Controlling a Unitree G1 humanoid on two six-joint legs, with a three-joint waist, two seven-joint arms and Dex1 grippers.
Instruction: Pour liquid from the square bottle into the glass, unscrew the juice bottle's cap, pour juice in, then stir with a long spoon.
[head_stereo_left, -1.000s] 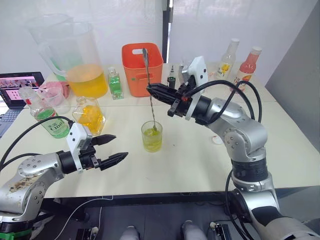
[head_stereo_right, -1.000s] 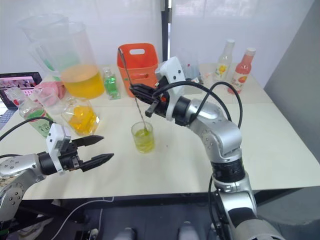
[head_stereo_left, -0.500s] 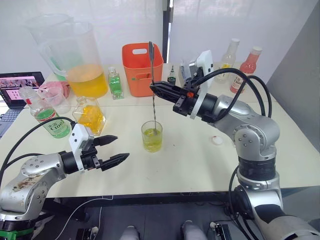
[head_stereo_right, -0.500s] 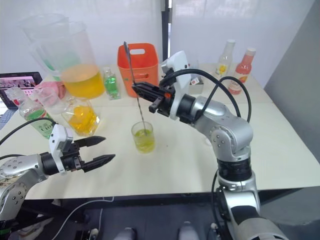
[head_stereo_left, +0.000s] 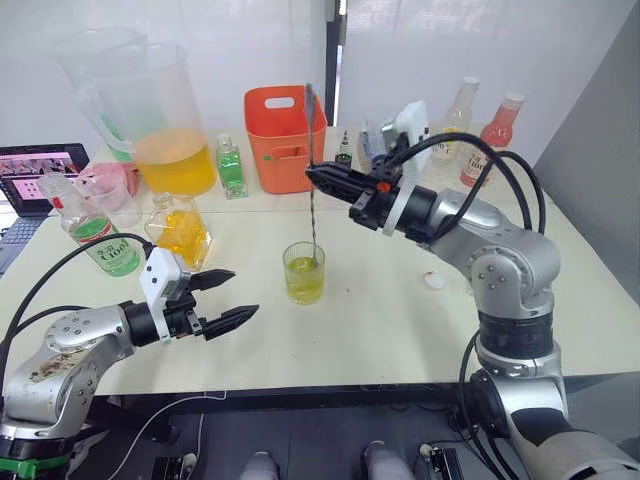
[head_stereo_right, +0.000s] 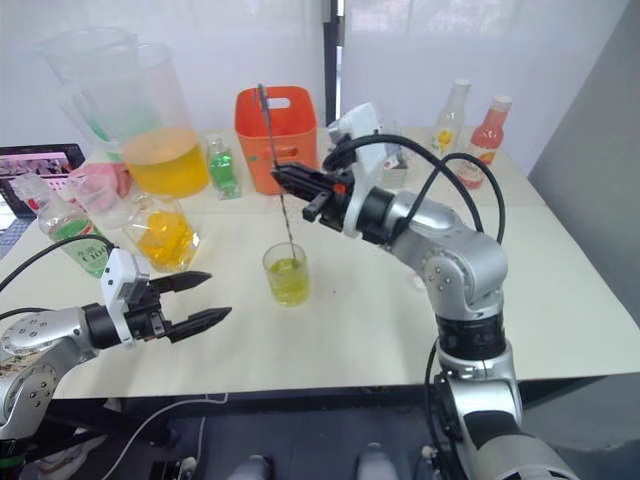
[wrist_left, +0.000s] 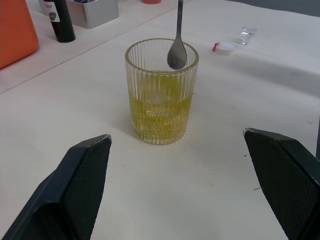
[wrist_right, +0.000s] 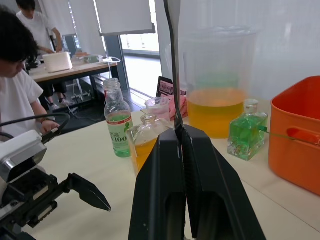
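while the right claw (head_stereo_left: 318, 177) pinches the long spoon (head_stereo_left: 312, 170), its bowl hangs in the glass (head_stereo_left: 304, 273).

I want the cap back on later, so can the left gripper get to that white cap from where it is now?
Probably not easily. The cap lies beyond the glass, under the right arm, while the left gripper hovers open on the glass's other side; the right gripper holds the long spoon there.

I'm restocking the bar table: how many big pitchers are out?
2, both at the back left: one pitcher holding orange liquid, and a second pitcher behind it, partly hidden. Others may be out of frame.
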